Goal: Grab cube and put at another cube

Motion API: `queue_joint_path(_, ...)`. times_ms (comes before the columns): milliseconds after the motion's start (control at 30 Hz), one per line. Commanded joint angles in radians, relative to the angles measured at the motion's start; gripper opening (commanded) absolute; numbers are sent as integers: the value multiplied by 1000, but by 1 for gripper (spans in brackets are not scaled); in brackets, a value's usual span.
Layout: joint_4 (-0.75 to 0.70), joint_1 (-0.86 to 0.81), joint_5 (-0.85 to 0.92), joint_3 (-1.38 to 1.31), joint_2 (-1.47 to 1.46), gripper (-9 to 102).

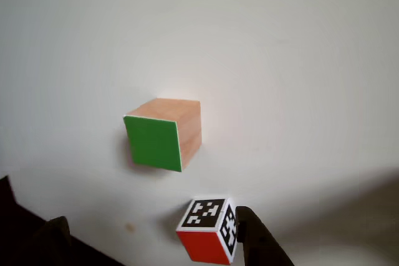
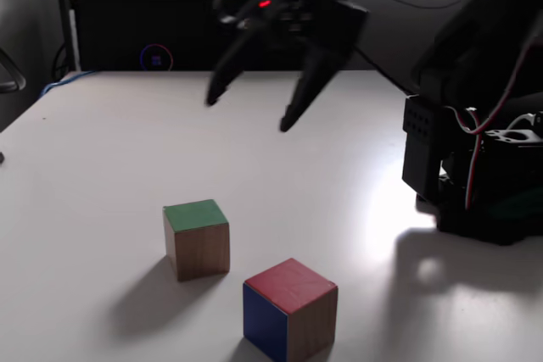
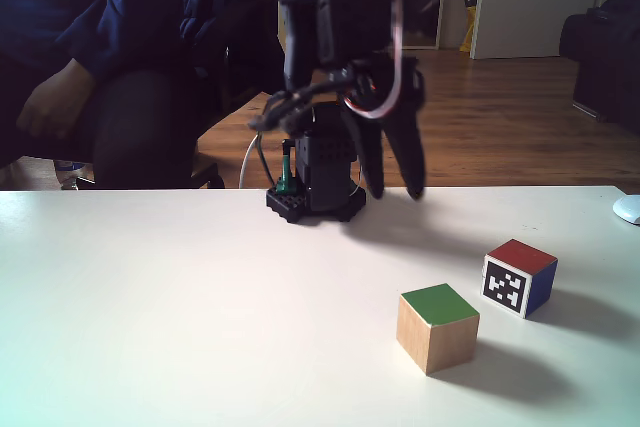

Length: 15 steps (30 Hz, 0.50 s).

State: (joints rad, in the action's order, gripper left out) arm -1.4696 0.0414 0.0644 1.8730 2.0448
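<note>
— Where is the cube (image 2: 197, 239)?
— Resting on the white table (image 2: 102, 167), green face up in both fixed views (image 3: 437, 328), wood grain on the sides. Apart from everything, touched by nothing.

— And in the other view?
— Seen near the middle (image 1: 163, 134), green face turned toward the lens, edged in white.

— The another cube (image 3: 518, 278)?
— Near the first, on the same table, a clear gap between them. Red on top, black-and-white marker on the side in a fixed view; blue and wood sides in a fixed view (image 2: 289, 309). In the other view, low in the picture (image 1: 208, 229), marker up, red side facing the camera, just beside one dark finger (image 1: 259, 241).

— State of the gripper (image 2: 250, 112)?
— Spread wide, pinching nothing, hanging in the air above the table, well clear of both cubes. Fingertips pointing down and forward in a fixed view.

— Anything holding other things, a box or tray?
— Just the bare table carrying the two cubes and the arm's black base (image 3: 315, 197).

— Behind the table?
— A seated person in dark clothing (image 3: 110, 57), one hand (image 3: 45, 102) on a knee.
</note>
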Motion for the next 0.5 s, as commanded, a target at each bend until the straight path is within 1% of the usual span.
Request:
queue_joint_path(0, -18, 25, -21, -146, -156, 42)
queue_joint_path(300, -32, 97, -64, -327, -437, 46)
queue_joint_path(467, -37, 104, -72, -410, -566, 47)
